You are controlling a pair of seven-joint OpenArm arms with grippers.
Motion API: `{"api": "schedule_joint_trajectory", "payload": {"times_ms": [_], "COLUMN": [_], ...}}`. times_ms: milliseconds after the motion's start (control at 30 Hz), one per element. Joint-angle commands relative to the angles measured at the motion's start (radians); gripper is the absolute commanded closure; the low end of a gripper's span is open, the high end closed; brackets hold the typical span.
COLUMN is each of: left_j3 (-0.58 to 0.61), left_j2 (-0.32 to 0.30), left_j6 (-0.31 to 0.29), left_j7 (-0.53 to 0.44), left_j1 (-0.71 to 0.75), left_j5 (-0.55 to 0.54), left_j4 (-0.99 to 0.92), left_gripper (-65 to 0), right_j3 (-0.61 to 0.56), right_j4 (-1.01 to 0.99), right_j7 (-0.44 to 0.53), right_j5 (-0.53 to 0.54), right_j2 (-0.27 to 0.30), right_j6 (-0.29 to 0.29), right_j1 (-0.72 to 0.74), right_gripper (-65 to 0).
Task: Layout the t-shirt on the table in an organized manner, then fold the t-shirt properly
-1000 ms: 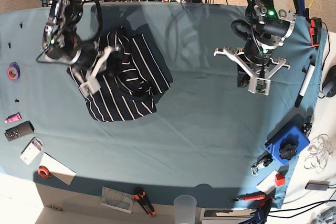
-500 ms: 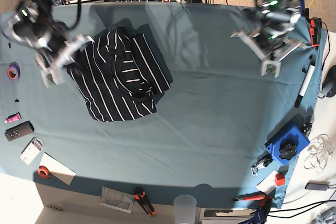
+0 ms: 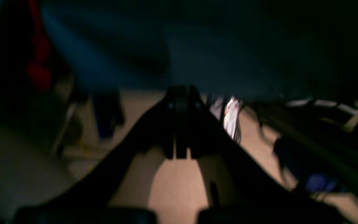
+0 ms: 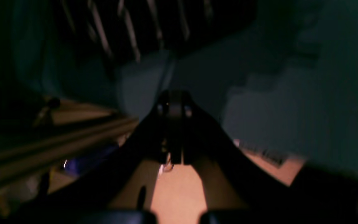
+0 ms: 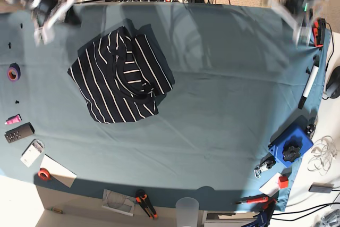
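Note:
The t-shirt (image 5: 119, 75), dark with thin white stripes, lies in a rough folded square on the left half of the table (image 5: 223, 104). No gripper touches it. My right gripper (image 5: 49, 17) is blurred above the table's far left corner, up and left of the shirt. In the right wrist view the right gripper (image 4: 174, 96) has its jaws together and empty, with the shirt's stripes (image 4: 135, 31) beyond it. My left gripper (image 5: 299, 17) is blurred above the far right corner. In the left wrist view the left gripper (image 3: 179, 93) is shut and empty past the table edge (image 3: 197, 56).
A purple tape roll (image 5: 14, 72), a remote (image 5: 19, 132) and an orange tape roll (image 5: 44, 174) lie along the left edge. A marker (image 5: 308, 90) and a blue box (image 5: 290, 147) are at the right. A clear cup (image 5: 187, 207) and an orange cutter (image 5: 146, 204) sit at the front edge.
Both arms have pulled away toward the table's far corners: the right arm left the shirt and went up-left, the left arm went up-right. The shirt stayed folded in place.

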Motion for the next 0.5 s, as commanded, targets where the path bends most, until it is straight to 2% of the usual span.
{"api": "schedule_joint_trajectory", "payload": {"times_ms": [0, 167, 333, 467], "left_j3": [-0.014, -0.023, -0.02, -0.003], "left_j2": [-0.006, -0.005, -0.005, 0.0], "left_j6": [-0.008, -0.025, -0.026, -0.073], "left_j7": [-0.011, -0.026, -0.026, -0.029], "left_j1": [0.043, 0.191, 0.269, 0.269], "left_j5": [-0.007, -0.016, -0.088, -0.112], "left_j4": [0.017, 0.016, -0.027, -0.167], "left_gripper": [0.0, 0.0, 0.0, 0.0], "right_j3": [0.007, 0.006, 0.006, 0.003], "right_j4": [0.015, 0.012, 0.012, -0.013], "right_j7": [0.015, 0.015, 0.015, 0.015], "right_j5": [0.014, 0.009, 0.003, 0.002], "right_j2": [0.01, 0.004, 0.002, 0.003], "right_j6": [0.004, 0.076, 0.077, 0.077], "right_j1": [-0.039, -0.217, -0.365, -0.387], "right_gripper": [0.0, 0.0, 0.0, 0.0]}}
